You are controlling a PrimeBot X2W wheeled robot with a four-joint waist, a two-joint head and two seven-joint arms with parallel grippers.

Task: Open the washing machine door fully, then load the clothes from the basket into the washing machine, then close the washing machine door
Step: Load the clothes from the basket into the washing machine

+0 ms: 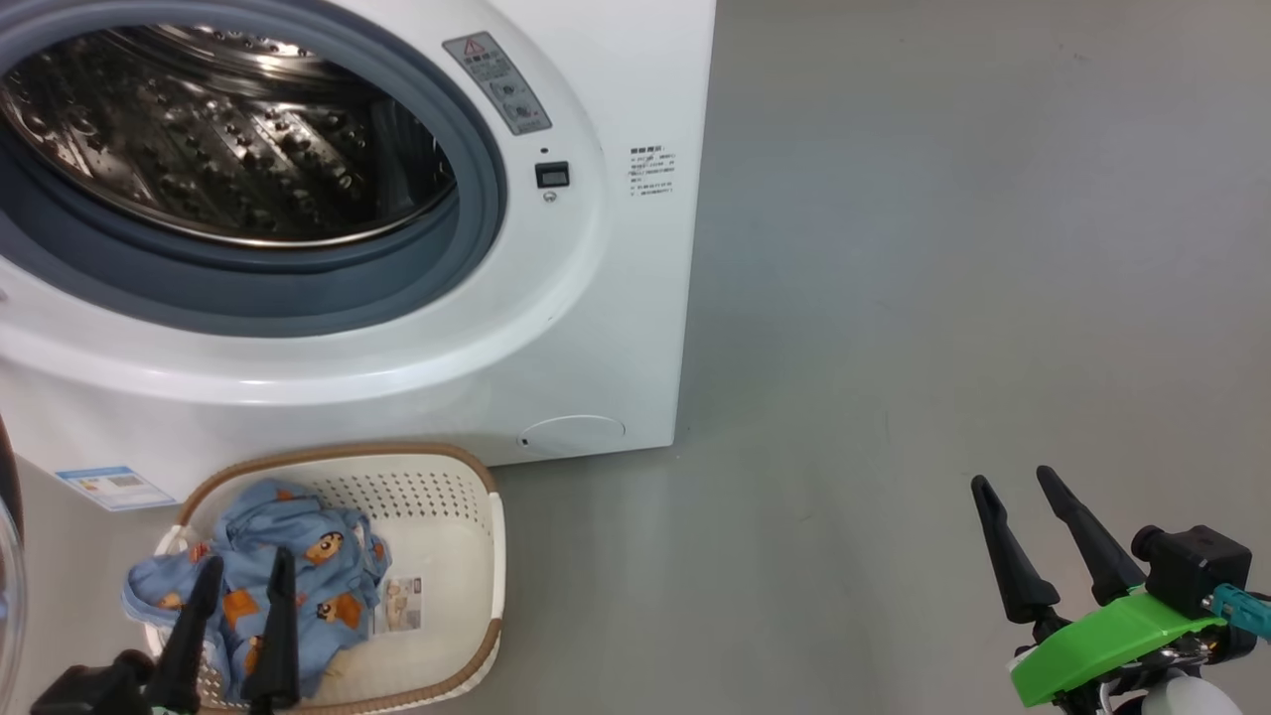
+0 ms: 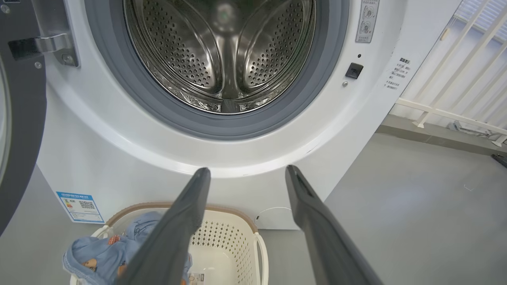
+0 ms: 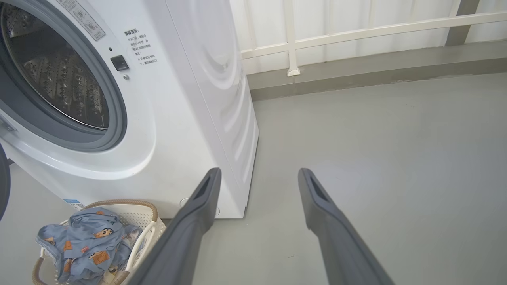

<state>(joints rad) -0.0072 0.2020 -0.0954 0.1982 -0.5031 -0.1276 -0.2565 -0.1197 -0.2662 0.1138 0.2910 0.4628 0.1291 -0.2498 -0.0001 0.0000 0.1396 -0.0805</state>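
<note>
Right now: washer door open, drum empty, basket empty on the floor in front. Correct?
One slip: the basket isn't empty. The head view shows the clothes piled in its left part. The washing machine door is open, the drum is empty, and the basket stands on the floor in front.

washing machine door cut by the left edge; drum top cropped | clothes partly behind left gripper | basket near rim cut off below | label print too small to read; warning sticker text illegible
</note>
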